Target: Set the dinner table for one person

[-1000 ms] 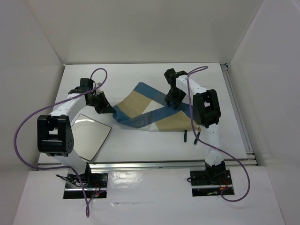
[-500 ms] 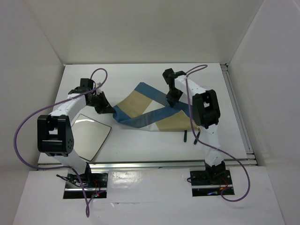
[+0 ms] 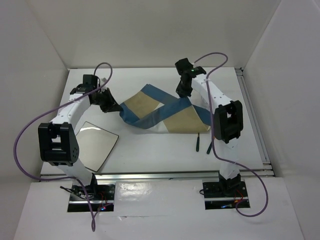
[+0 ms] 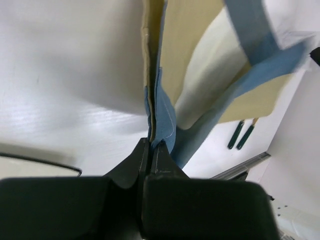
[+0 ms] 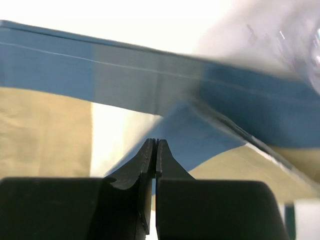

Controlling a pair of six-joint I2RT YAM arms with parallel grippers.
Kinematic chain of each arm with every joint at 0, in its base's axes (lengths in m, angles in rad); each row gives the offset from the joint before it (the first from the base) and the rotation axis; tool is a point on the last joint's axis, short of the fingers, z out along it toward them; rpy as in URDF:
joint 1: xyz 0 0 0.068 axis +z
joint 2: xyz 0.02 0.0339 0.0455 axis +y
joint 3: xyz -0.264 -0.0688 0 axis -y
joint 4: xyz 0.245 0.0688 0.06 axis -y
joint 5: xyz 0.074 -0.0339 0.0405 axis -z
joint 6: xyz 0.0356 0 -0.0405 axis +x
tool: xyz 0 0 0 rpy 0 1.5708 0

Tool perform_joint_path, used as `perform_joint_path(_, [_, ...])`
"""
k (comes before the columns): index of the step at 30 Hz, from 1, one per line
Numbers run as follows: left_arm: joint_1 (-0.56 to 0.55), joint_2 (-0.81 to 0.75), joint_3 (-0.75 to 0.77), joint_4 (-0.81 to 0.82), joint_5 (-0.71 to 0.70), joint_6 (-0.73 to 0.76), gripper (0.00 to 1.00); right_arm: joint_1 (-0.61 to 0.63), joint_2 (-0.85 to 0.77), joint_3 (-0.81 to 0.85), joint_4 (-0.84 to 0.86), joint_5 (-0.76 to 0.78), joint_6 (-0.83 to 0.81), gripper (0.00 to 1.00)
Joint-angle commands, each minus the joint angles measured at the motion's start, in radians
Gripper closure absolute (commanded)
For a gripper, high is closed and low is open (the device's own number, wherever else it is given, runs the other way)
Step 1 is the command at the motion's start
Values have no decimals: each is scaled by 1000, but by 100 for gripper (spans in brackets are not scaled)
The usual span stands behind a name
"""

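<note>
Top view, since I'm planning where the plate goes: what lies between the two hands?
The blue-and-tan placemat, twisted, spans from the left hand to the right hand; only the left pinches an edge. The top view shows the whole stretch.

Bright, even overhead light washes the white table [image 3: 150,150], with only soft, faint shadows beside the cloth [image 3: 160,112]. Left of the cloth, glare streaks the plate [image 3: 97,145]. The right wrist view shows the cloth smeared with blur.

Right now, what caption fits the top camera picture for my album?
The left gripper pinches one end of a twisted blue-and-tan placemat over the dinner table, square plate nearby.
</note>
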Motion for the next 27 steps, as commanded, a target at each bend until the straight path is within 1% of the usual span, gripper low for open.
perform_joint_path(1, [-1, 38, 150, -6, 5, -14, 100, 8, -23, 116, 103, -5, -80, 100])
perform_joint_path(2, [-1, 53, 189, -20, 5, -36, 100, 8, 2, 243, 103, -5, -108, 100])
perform_joint_path(4, [19, 102, 272, -30, 19, -54, 100, 8, 89, 412, 53, -29, -131, 100])
perform_joint_path(5, [19, 114, 357, -31, 19, -63, 100, 8, 108, 493, 53, -30, -157, 100])
perform_joint_path(6, [32, 127, 399, -40, 34, -79, 100, -1, 108, 599, 62, -43, -171, 100])
perform_joint_path(7, [42, 136, 437, -49, 46, -79, 100, -2, 108, 614, 117, -66, -180, 100])
perform_joint_path(8, [58, 145, 503, -60, 46, -79, 100, -2, 52, 596, 163, -79, -197, 100])
perform_joint_path(9, [58, 145, 523, -69, 46, -79, 100, -2, 9, 494, 213, -92, -197, 100])
perform_joint_path(10, [71, 145, 533, -81, 46, -79, 100, -2, -39, 426, 308, -127, -211, 100])
perform_joint_path(11, [81, 136, 518, -81, 46, -79, 100, -2, -124, 357, 341, -138, -220, 100])
perform_joint_path(12, [81, 127, 496, -81, 46, -67, 100, -2, -152, 253, 356, -152, -220, 100])
perform_joint_path(14, [81, 104, 429, -67, 46, -67, 100, -2, -182, 192, 331, -174, -220, 100])
perform_joint_path(15, [81, 90, 343, -37, 60, -67, 100, -2, -182, 146, 315, -186, -220, 100])
perform_joint_path(16, [81, 67, 302, -23, 60, -67, 100, -2, -171, 131, 301, -206, -220, 100])
perform_joint_path(17, [81, 58, 263, -12, 60, -67, 100, -2, -154, 131, 263, -265, -237, 100])
perform_joint_path(18, [81, 58, 201, -12, 60, -67, 100, -2, -104, 131, 235, -289, -246, 99])
perform_joint_path(19, [81, 46, 171, 2, 60, -57, 100, -2, -75, 149, 211, -309, -267, 89])
perform_joint_path(20, [81, 36, 149, 15, 60, -57, 100, -2, -44, 161, 194, -354, -286, 81])
perform_joint_path(21, [81, 36, 125, 16, 51, -57, 100, -2, 14, 179, 156, -365, -295, 74])
perform_joint_path(23, [81, 36, 116, 2, 42, -34, 100, 8, 59, 209, 155, -396, -332, 61])
perform_joint_path(24, [81, 36, 116, 2, 30, -34, 100, 8, 92, 209, 155, -405, -332, 52])
perform_joint_path(25, [81, 36, 116, -10, 20, -22, 100, 8, 108, 218, 155, -418, -344, 47])
perform_joint_path(26, [81, 36, 116, -11, 20, -13, 100, 8, 123, 218, 155, -418, -356, 45])
perform_joint_path(27, [81, 36, 116, -23, 20, -13, 100, 8, 155, 230, 169, -418, -366, 40])
